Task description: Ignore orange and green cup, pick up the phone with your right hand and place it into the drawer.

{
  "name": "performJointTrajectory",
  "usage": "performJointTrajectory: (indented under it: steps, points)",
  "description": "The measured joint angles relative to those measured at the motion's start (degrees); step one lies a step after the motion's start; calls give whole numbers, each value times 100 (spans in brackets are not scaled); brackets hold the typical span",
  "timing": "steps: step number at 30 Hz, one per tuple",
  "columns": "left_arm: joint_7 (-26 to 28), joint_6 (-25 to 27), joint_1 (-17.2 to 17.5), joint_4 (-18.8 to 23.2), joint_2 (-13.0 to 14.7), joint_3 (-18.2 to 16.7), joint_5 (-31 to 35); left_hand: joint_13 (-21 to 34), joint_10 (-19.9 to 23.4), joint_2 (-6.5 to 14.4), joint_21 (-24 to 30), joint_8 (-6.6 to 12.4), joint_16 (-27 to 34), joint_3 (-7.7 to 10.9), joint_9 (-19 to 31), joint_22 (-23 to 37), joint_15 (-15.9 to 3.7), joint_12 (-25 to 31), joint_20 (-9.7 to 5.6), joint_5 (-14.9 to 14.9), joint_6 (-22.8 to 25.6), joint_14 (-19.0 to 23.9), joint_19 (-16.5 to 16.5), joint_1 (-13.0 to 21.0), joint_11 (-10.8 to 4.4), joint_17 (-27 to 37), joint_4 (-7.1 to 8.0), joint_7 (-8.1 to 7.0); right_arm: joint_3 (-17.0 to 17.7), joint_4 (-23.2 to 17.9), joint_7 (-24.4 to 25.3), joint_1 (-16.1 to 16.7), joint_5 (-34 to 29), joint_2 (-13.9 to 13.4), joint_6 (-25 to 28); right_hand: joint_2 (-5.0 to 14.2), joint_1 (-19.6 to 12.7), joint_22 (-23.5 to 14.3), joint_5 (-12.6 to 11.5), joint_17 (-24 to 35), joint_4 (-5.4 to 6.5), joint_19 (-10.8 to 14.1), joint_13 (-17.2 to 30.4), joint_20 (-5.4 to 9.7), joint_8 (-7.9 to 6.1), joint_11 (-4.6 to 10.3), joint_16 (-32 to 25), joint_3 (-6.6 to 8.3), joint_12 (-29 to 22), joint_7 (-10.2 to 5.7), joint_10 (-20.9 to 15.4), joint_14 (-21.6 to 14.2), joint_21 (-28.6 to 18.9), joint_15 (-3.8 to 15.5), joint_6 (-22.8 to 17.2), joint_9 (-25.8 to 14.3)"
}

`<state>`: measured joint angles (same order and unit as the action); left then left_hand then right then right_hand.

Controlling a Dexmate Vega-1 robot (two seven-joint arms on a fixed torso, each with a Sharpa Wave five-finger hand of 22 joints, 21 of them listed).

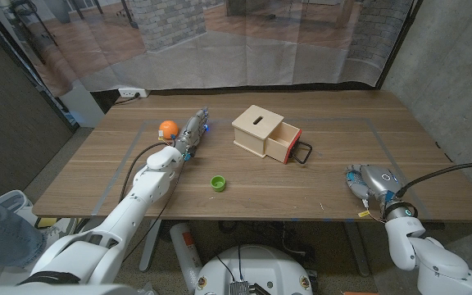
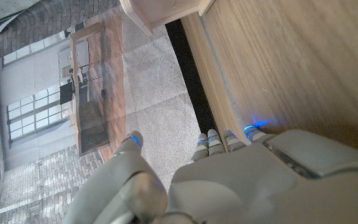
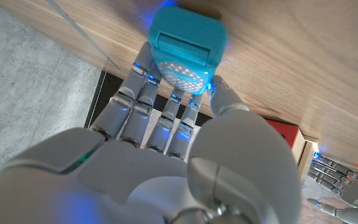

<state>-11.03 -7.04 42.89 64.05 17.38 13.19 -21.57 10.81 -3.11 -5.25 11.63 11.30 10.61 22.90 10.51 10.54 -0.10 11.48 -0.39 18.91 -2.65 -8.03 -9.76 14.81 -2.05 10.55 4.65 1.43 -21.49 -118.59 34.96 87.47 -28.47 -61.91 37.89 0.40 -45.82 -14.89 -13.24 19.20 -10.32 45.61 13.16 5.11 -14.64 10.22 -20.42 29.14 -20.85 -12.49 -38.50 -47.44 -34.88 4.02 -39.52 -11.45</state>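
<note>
**Teal phone at fingertips, grip not confirmed**

Teal phone (image 3: 186,53) on wooden table (image 1: 326,184), well away from drawer (image 1: 283,144), toward near right edge. Right hand (image 1: 373,187) over phone, fingers (image 3: 143,93) and thumb touching its end; cannot tell if actually held. Likely slip on lift from shallow fingertip contact. Left hand (image 1: 188,136) beside orange (image 1: 168,128), fingers straight, holding nothing. Green cup (image 1: 217,183) near drawer: possible knock in transit.

A teal phone (image 3: 185,46), its rounded end dotted with small holes, lies at the fingertips of the right hand (image 1: 370,185) near the table's right front edge. A wooden box's red-fronted drawer (image 1: 288,145) stands pulled open mid-table.
</note>
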Motion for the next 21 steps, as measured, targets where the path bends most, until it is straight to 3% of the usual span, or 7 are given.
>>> performJointTrajectory:
  steps: [6,8,21]
  points:
    - [-24,-14,-22,-44,-7,-12,0,0,0,0,0,0,0,0,0,0,0,0,0,0,0,0,0,0,0,0,0,0,0,-49,2,-15,0,-29,44,1,-1,-16,10,9,16,0,-1,0,24,0,0,-16,0,0,0,0,-16,0,0,-16]
    - [-25,-15,-29,-55,-9,-14,0,0,0,0,0,0,0,-4,0,0,0,0,0,0,0,0,0,0,0,0,-4,0,0,-49,3,-15,2,-29,52,65,-158,-16,50,8,29,-1,-1,-1,24,0,5,-30,0,0,1,0,-15,0,0,-16]
    - [-75,-54,-91,-102,-14,-30,18,0,0,0,0,0,0,-23,0,-1,0,0,-3,0,0,0,-3,0,0,-1,-23,0,147,-194,46,22,84,-100,103,65,-158,-69,99,39,78,-107,3,-20,45,-1,-4,-28,1,0,2,1,-90,0,0,-15]
